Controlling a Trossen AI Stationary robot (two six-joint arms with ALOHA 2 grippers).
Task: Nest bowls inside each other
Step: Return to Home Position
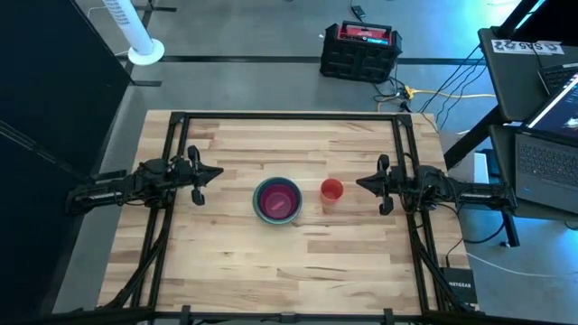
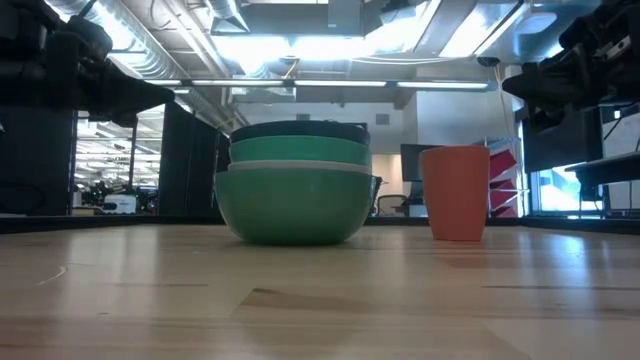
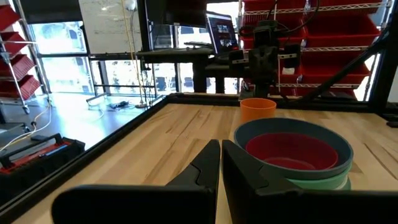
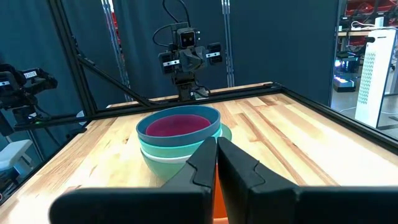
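Note:
The bowls (image 1: pixel 276 199) stand nested in one stack at the table's middle, the bottom one resting on the wood. From the side the stack (image 2: pixel 297 186) shows a sage green bowl lowest, then a white rim, teal and dark blue. The magenta bowl (image 3: pixel 292 151) sits innermost, also seen in the right wrist view (image 4: pixel 179 126). My left gripper (image 1: pixel 215 171) is shut at the table's left, level, short of the stack. My right gripper (image 1: pixel 363 182) is shut at the right, pointing level toward the cup and the stack.
A small orange-red cup (image 1: pixel 331 191) stands upright on the table just right of the stack, between it and my right gripper. Black frame rails (image 1: pixel 289 117) run along the table's far edge and both sides. Bare wood lies near and far of the stack.

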